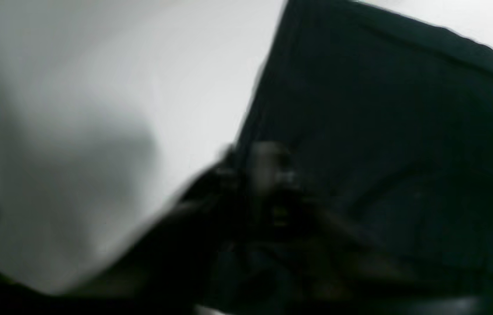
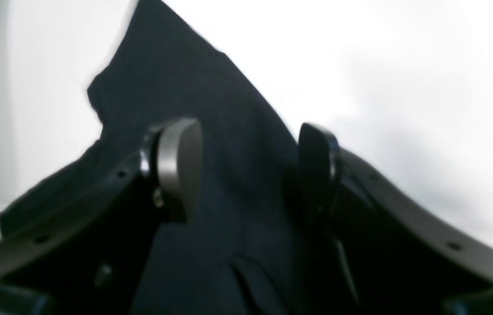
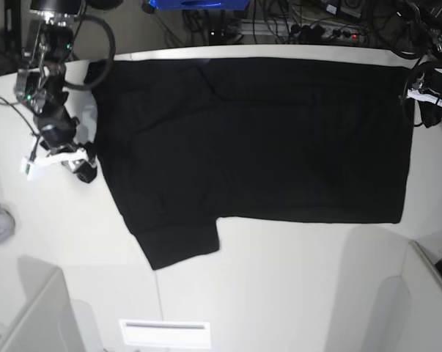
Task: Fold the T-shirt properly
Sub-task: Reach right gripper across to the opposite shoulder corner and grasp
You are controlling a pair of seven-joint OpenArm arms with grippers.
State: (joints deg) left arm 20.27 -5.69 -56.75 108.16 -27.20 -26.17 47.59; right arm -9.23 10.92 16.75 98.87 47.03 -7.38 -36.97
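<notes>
Spreading looks done and folding not yet begun: T-shirt lies flat on the bench, its collar end under the right hand, fingers parted astride cloth, its hem beside the left hand, which is nearly shut; next both must pinch edges.

surface: white table, rounded far edge
on it: black T-shirt, spread flat, plain side up
shirt layout: body stretched across far half; hem toward right of base view; one sleeve pointing toward near edge
near edge: white slotted plate laid flat
</notes>
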